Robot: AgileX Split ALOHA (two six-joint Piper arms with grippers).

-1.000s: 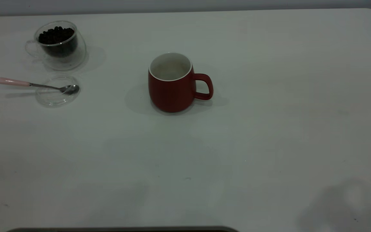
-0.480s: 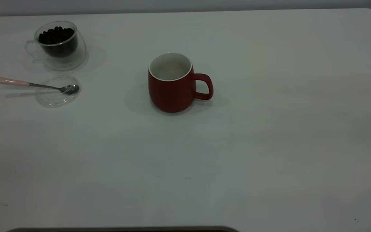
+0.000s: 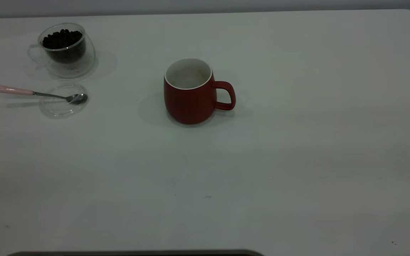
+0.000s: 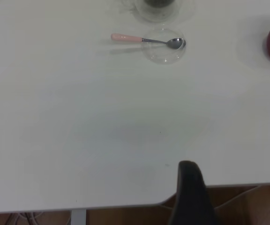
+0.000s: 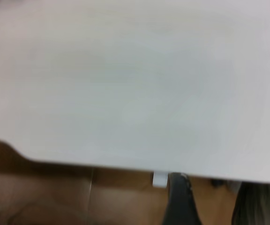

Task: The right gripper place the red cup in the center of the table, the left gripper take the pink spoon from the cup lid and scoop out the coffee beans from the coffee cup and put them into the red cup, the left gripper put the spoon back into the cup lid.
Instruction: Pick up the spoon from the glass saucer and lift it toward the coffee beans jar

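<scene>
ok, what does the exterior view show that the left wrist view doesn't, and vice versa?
Exterior only: the whole red cup with its empty white inside, and the coffee beans in the coffee cup. Left wrist only: the left gripper, a dark part at the table's near edge, plus the floor below. Both: the pink spoon with its bowl resting on the cup lid, handle sticking out over the table.

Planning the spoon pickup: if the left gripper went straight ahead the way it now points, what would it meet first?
Probably bare table first; nothing stands in that line. The left gripper sits back at the table's near edge, and the pink spoon on the cup lid lies well beyond it. Depth is uncertain.
</scene>
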